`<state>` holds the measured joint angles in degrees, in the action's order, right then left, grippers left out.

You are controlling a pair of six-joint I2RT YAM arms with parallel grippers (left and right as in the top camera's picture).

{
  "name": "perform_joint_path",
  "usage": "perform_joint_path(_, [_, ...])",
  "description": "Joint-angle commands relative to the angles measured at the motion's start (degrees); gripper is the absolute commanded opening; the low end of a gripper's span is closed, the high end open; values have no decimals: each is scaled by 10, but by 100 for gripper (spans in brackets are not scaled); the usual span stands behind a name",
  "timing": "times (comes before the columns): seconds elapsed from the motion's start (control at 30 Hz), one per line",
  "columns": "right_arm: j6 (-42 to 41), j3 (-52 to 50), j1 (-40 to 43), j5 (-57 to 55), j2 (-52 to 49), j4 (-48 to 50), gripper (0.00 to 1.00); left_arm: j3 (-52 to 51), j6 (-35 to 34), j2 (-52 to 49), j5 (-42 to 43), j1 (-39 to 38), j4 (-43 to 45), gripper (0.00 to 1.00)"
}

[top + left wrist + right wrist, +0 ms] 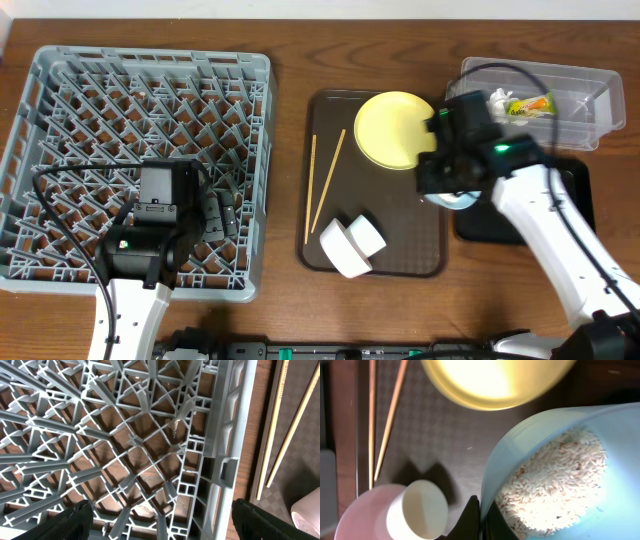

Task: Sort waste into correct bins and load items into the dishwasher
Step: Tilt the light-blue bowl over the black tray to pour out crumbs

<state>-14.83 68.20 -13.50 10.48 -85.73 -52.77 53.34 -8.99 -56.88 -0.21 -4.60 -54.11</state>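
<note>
brown wooden table (290,40) fills the overhead view. a grey dish rack (150,55) sits at the left, and the left gripper (222,215) hangs over its right part. a dark brown serving tray (420,250) lies in the middle. it carries the yellow plate (392,128) at its far end, two chopsticks (326,180) along its left side and, at the near end, the pink bowl (340,250) with the white cup (366,233) touching it. a clear tub (600,110) at the far right holds the white tissue (498,100) and the snack wrapper (530,104). the black tray (575,190) lies just in front of the tub, partly under the right arm. the right gripper (445,185) holds the blue bowl (455,200) at the serving tray's right edge, just beside the black tray.

left wrist view: the rack's lattice is below with nothing in it. the dark fingers (70,522) stand wide apart at the bottom corners, gripping nothing. the chopsticks show at the right, past the rack wall.

right wrist view: the two fingers are pinched onto the blue bowl's rim, one on each side. rice (555,485) lies heaped inside the bowl. the yellow plate is at the top, the chopsticks at the left, and the cup rests against the pink bowl at the lower left.
</note>
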Motion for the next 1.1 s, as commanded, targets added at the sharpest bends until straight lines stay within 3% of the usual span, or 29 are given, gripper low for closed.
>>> perform_joint_path(0.0, [24,9,62,73,1,1,1,10,3,0,-3,-1,-3,91])
perform_joint_path(0.47, [204,-12,312,402,-103,2,1,10,3,0,-3,-1,-5,91])
perform_joint_path(0.7, [273,-12,388,537,-169,1,1,10,3,0,-3,-1,-5,91])
perform_joint_path(1.07, [305,-13,471,692,-266,-10,1,10,3,0,-3,-1,-10,91])
